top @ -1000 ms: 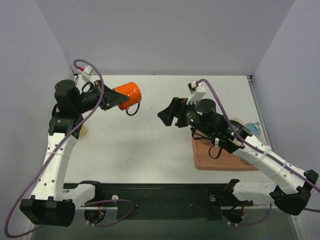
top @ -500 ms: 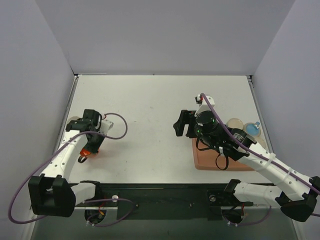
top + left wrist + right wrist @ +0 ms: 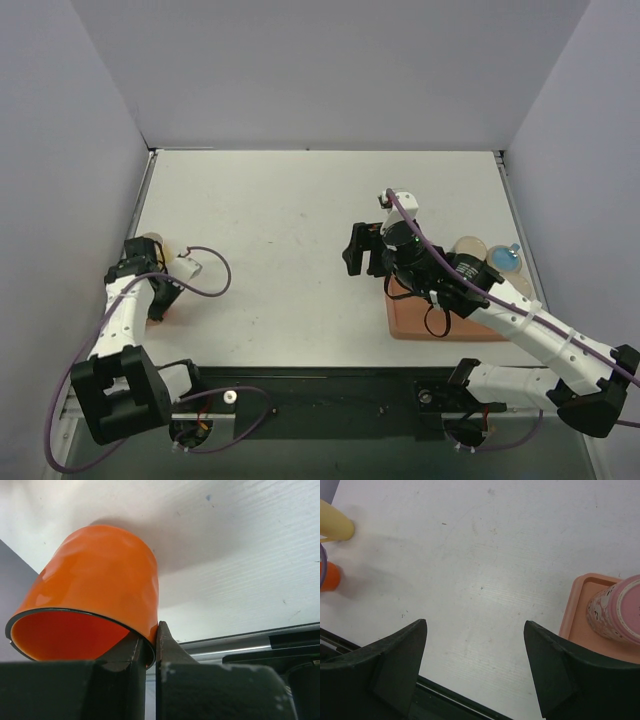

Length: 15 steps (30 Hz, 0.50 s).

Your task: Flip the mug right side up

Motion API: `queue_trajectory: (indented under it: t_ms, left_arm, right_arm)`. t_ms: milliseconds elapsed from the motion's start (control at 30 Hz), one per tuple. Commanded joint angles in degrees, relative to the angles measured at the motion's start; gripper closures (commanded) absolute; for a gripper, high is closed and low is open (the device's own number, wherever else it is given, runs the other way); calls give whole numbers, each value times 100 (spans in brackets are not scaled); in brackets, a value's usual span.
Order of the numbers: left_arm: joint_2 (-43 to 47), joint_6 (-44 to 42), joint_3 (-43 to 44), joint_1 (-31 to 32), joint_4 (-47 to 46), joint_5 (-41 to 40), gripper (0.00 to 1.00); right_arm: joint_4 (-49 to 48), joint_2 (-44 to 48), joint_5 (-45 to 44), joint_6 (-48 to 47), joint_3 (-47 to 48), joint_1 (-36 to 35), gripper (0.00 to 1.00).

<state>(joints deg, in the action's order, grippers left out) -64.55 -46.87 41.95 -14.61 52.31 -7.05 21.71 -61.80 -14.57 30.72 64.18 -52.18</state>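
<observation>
The orange mug (image 3: pixel 100 575) fills the left wrist view, its open mouth toward the camera and its base toward the white table. My left gripper (image 3: pixel 150 632) is shut on the mug's rim, one finger inside and one outside. In the top view the left gripper (image 3: pixel 155 298) is low at the near left of the table, and only a sliver of the mug (image 3: pixel 161 312) shows beside the arm. The mug also shows small in the right wrist view (image 3: pixel 329 576). My right gripper (image 3: pixel 360 248) is open and empty over the table's middle (image 3: pixel 475 630).
A salmon tray (image 3: pixel 412 325) lies near right, under the right arm, with a pink patterned mug (image 3: pixel 620 610) on it. Two small round pieces, one tan (image 3: pixel 468 246) and one blue (image 3: pixel 503 260), lie behind it. A beige object (image 3: pixel 150 240) sits by the left wall.
The left arm brought the mug down from the air at the back left to the near left, then shifted further left. The right gripper drew back slightly to the right.
</observation>
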Motion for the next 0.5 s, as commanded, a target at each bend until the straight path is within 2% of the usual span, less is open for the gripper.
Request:
queue_trajectory:
  t_ms: [0, 100, 267, 300, 333, 400, 467]
  left_arm:
    - [-250, -1006, 559, -314, -127, 975, 100]
    - [-496, -1447, 761, -428, 453, 1626, 100]
    - [-979, -1676, 1104, -429, 964, 1672, 99]
    - [-1041, -1685, 1148, -429, 974, 1559, 96]
    - [-1172, -1667, 1174, -420, 982, 1479, 87]
    - [-1322, -1667, 1218, -411, 1026, 1268, 75]
    - [-1367, -1650, 1236, -411, 1026, 1232, 72]
  right_arm:
    - [-88, 54, -37, -110, 130, -29, 27]
    - [-36, 107, -142, -110, 77, -2, 26]
    - [192, 194, -397, -40, -20, 59, 26]
    - [245, 212, -398, -31, -55, 85, 26]
    - [263, 264, -380, -40, -125, 181, 26]
    - [298, 405, -179, -14, -300, 453, 26]
    - [456, 598, -90, 100, -458, 795, 26]
